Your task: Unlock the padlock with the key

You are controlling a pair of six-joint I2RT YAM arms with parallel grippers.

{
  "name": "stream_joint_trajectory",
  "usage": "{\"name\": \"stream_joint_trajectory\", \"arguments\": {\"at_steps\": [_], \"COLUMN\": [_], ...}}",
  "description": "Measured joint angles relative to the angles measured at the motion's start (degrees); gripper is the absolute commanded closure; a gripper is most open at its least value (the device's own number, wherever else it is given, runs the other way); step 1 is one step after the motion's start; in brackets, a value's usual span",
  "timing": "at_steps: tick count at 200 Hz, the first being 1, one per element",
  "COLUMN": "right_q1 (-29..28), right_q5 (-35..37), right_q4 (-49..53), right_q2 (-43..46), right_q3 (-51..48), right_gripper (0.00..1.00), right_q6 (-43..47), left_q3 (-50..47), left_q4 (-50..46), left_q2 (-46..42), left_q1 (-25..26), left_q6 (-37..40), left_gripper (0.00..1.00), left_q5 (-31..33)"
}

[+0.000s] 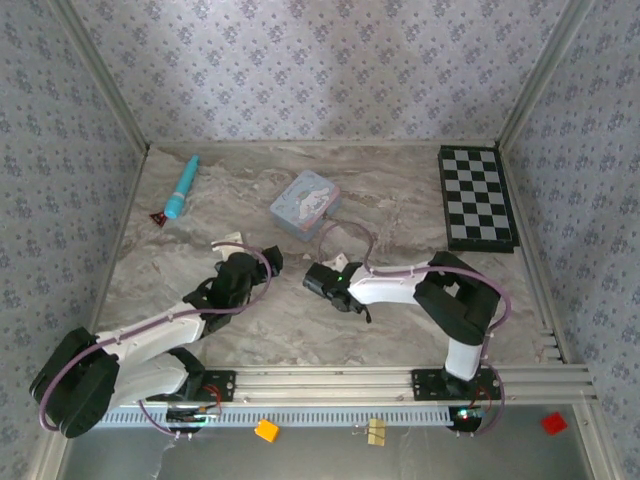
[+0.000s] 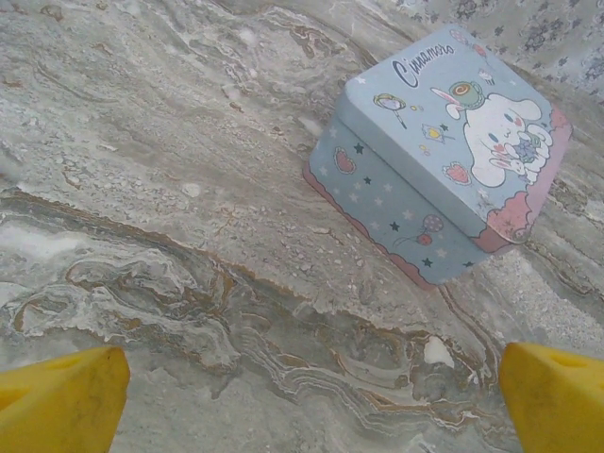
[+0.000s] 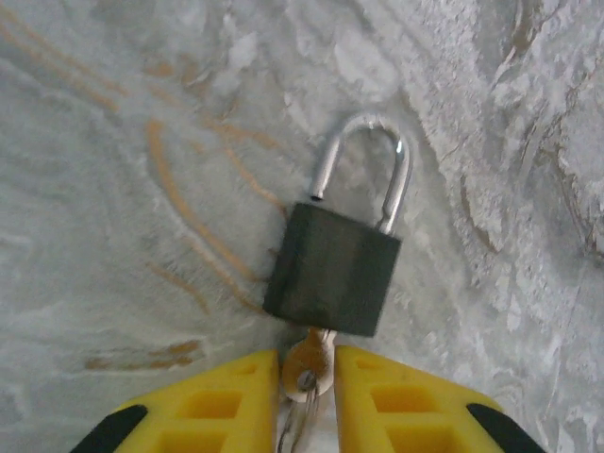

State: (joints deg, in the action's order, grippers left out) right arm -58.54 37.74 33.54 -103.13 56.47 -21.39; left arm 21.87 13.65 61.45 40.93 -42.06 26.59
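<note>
The padlock [image 3: 332,269] lay flat on the worktop [image 3: 113,189] at centre frame, small, rigid and likely slippery, while the right tool [image 3: 308,377] pinched the key [image 3: 310,357] below it, probably the surest hold.

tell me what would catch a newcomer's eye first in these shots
In the right wrist view, the black padlock lies flat on the marble table, its silver shackle pointing away from the right gripper, which pinches the key stuck in its bottom. The pale blue cartoon tin stands out mid-table, ahead of the open left gripper. A black-and-white checkerboard lies at the far right edge.
</note>
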Motion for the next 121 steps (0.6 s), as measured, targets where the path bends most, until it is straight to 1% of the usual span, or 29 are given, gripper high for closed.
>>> {"name": "stream_joint_trajectory", "arguments": {"at_steps": [4,8,12,18,20,22,28,40,65,95,105,109,121], "right_q1": [-0.20,-0.42,-0.55,-0.66,-0.66,-0.70,-0.72,-0.39,-0.85,-0.37,-0.02,0.20,1.05], "right_q5": [0.09,0.22,0.44,0.72,1.07,1.27,2.08,3.06,2.03,0.50,1.33,1.81,3.72], "right_q4": [0.15,0.17,0.28,0.39,0.59,0.63,1.05,1.57,0.46,-1.18,-1.42,-1.53,-1.92], "right_q2": [0.00,0.11,0.17,0.33,0.44,0.55,1.05,2.71,8.02,20.28,24.55,26.21,31.28], "right_q3": [0.00,0.00,0.00,-0.02,-0.02,-0.02,-0.11,-0.59,-2.51,-5.64,-5.99,-6.05,-6.14], "right_gripper": [0.64,0.58,0.45,0.21,0.16,0.14,0.13,0.13,0.13,0.13,0.07,0.02,0.01], "right_q6": [0.35,0.02,0.44,0.35,0.24,-0.11,-0.07,-0.09,0.02,0.92,1.14,1.05,1.42], "left_q3": [0.00,-0.02,-0.04,-0.09,-0.09,-0.09,-0.09,-0.09,-0.09,0.20,1.55,2.49,6.58], "left_q4": [0.02,0.02,0.02,0.02,0.02,0.02,0.02,0.04,-0.15,-2.80,-6.47,-8.31,-13.94], "left_q2": [0.00,0.00,0.00,0.00,0.00,0.00,0.00,0.00,0.00,-0.24,-0.46,-0.55,-0.85], "left_q1": [-0.02,-0.04,-0.04,-0.07,-0.07,-0.07,-0.07,-0.07,-0.79,-3.08,-3.65,-3.80,-3.82], "left_q6": [0.00,-0.02,-0.04,-0.11,-0.17,-0.20,-0.24,-0.52,-1.07,-1.84,-0.90,-0.42,1.81], "left_gripper": [0.00,0.00,0.00,0.00,0.00,0.00,0.00,0.00,0.00,0.00,0.00,0.00,0.00], "left_q5": [0.02,0.00,0.00,0.00,0.00,0.00,0.02,0.00,-0.07,-1.14,-1.46,-1.51,-1.09]}}
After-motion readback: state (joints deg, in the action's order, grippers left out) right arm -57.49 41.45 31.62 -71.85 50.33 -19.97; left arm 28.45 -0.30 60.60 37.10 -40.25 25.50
